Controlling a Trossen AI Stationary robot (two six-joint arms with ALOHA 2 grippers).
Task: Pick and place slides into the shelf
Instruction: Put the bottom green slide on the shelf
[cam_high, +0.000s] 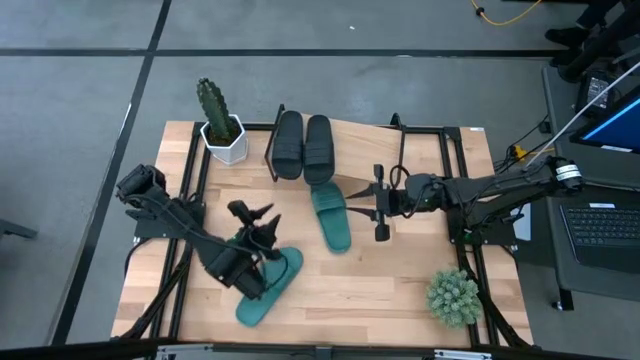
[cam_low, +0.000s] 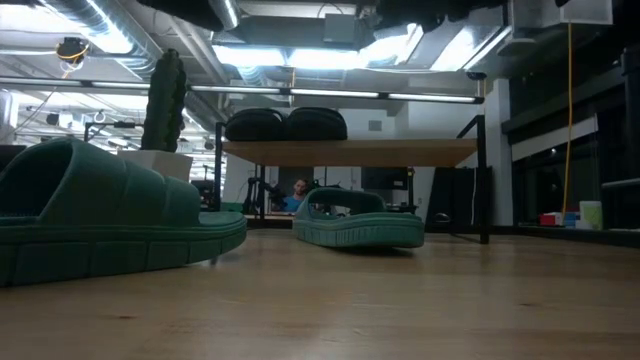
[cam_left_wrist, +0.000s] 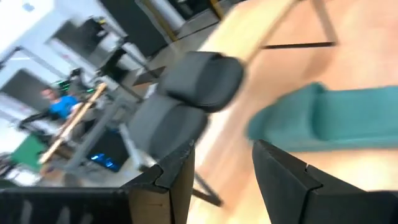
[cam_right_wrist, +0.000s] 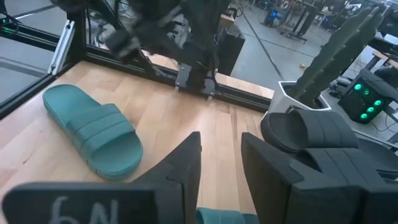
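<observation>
Two black slides (cam_high: 302, 146) already lie on the shelf (cam_high: 420, 135); two teal slides remain on the tabletop (cam_high: 400, 290). The step in hand appears to be pickup of a teal slide. Approach from above, straddle the strap or a side edge, and clench only once seated.

The left claw (cam_high: 262, 226) hangs released and empty, well above the level of the near teal slide (cam_high: 268, 287), apart from it. The right claw (cam_high: 381, 208) is also released and empty, well above the level of the far teal slide (cam_high: 331, 216), which lies partly under the shelf's front edge.
</observation>
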